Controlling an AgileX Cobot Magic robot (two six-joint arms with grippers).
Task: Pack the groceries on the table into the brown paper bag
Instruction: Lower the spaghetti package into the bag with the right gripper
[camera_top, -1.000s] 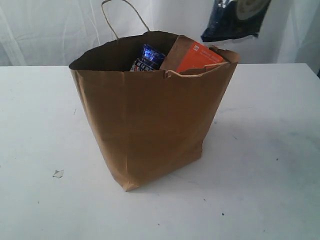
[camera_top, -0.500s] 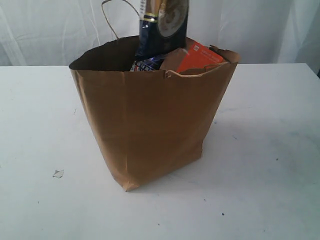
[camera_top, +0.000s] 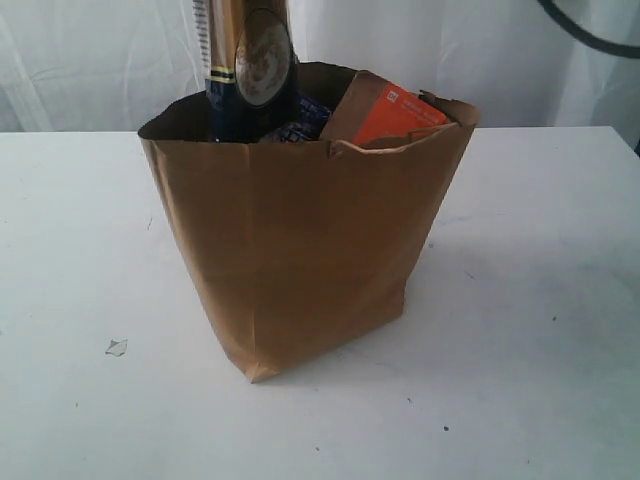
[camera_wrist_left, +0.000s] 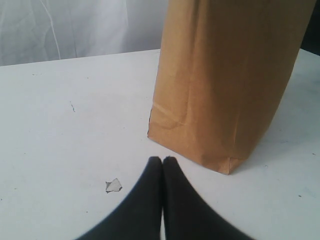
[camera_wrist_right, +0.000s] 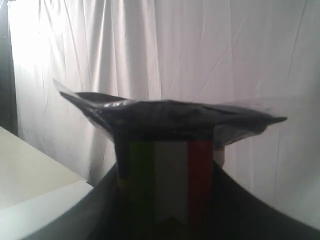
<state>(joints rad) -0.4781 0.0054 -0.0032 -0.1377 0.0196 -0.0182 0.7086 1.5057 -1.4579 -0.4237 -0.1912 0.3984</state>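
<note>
On the white worktop (camera_top: 540, 300) the brown paper bag (camera_top: 300, 250) stands mid-frame, with the long spaghetti pack (camera_top: 245, 70) upright in its mouth at upper left. The right tool (camera_wrist_right: 165, 210) grips the pack's end, its jaws partly apart. The left tool (camera_wrist_left: 162, 162) is closed and empty.

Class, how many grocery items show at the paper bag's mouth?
3: spaghetti pack at left, blue-patterned item in the middle, orange-labelled pouch at right; others may lie hidden.

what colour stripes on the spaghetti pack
Green, white, red: spaghetti pack, best in right wrist view.
</note>
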